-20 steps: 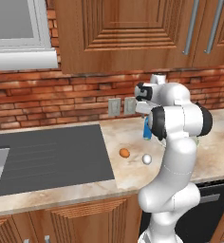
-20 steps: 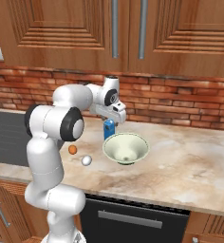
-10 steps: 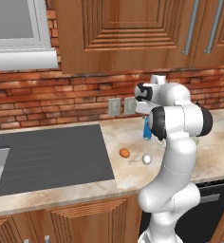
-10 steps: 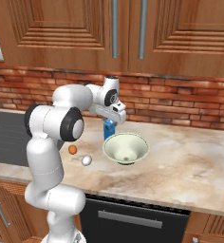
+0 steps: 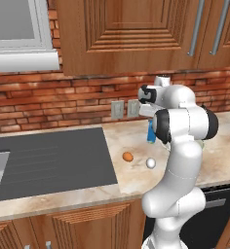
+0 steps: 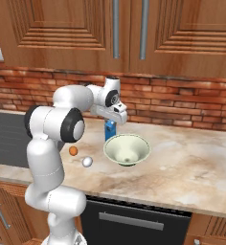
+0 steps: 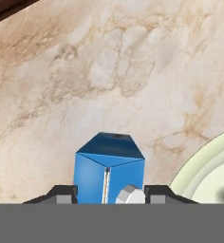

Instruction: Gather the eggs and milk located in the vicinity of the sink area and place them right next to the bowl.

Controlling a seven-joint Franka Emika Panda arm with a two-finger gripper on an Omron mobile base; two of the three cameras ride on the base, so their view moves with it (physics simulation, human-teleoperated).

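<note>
Here the milk stands upright between the jaws, whose grip I cannot tell.

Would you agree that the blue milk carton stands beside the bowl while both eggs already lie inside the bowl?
Not quite: the milk carton does stand beside the bowl, but the orange-brown egg and white egg lie on the counter, apart from the bowl. The right base view shows this.

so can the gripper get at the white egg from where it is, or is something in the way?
Probably yes. The white egg lies in the open on the counter, apart from the orange egg and bowl.
</note>
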